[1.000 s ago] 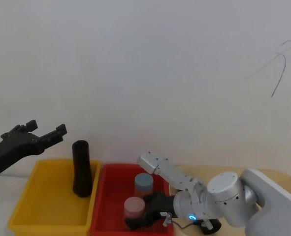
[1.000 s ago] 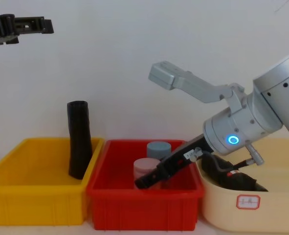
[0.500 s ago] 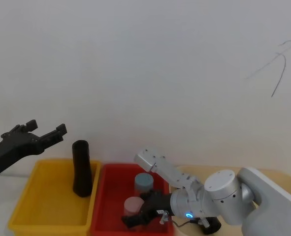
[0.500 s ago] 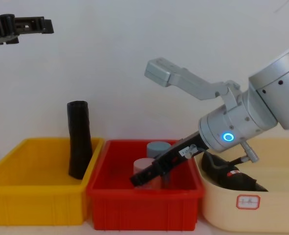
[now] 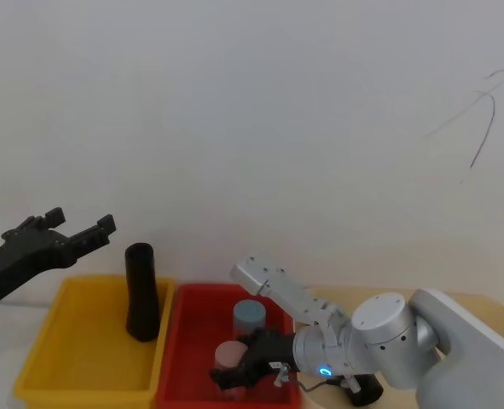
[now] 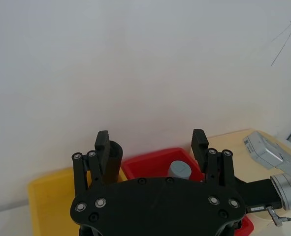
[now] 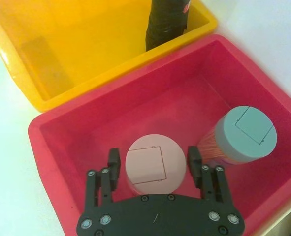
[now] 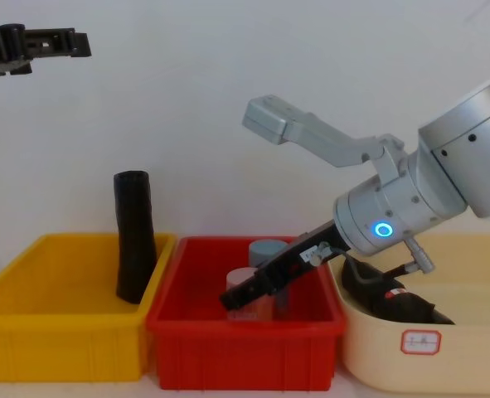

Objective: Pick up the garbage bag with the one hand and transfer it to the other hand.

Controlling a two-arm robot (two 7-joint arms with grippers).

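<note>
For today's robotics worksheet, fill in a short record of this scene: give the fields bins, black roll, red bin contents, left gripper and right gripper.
bins: yellow bin, red bin, cream bin, side by side
black roll: black roll upright in the yellow bin, against the wall next to the red bin
red bin contents: pink-lidded can, grey-lidded can
left gripper: left gripper open, raised above the yellow bin
right gripper: right gripper open, fingers either side of the pink-lidded can

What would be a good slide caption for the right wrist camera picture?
Right gripper, fingers open, straddles a pink-lidded can in the red bin, beside a grey-lidded can.
</note>
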